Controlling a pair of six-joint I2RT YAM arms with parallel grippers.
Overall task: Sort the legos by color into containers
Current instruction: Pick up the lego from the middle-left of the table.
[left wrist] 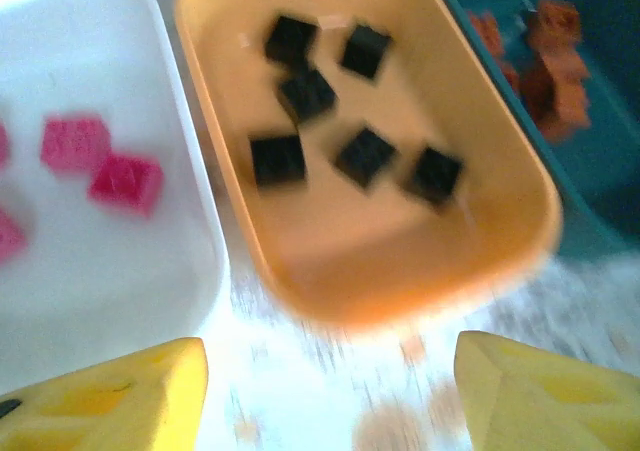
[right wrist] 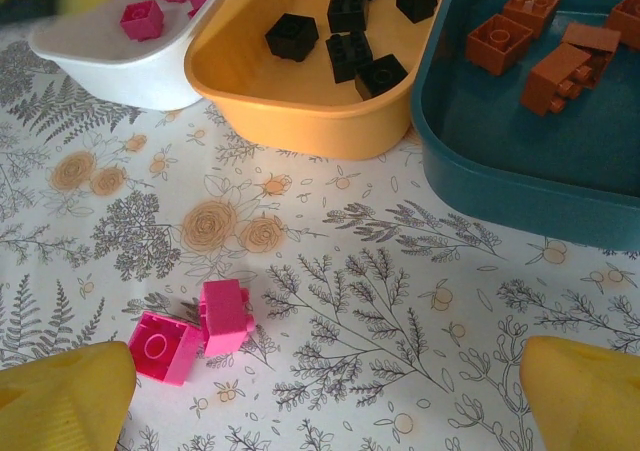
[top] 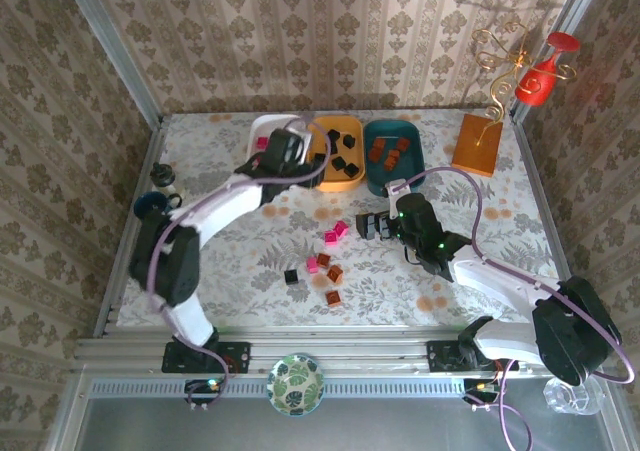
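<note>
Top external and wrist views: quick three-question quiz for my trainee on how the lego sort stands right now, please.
1. True or false: the orange tray holds black legos.
2. Which colour lies in the teal tray? A pink, B brown, C black.
3. Fill in: the two loose legos near the right gripper are ___.
Key: 1 true; 2 B; 3 pink.
</note>
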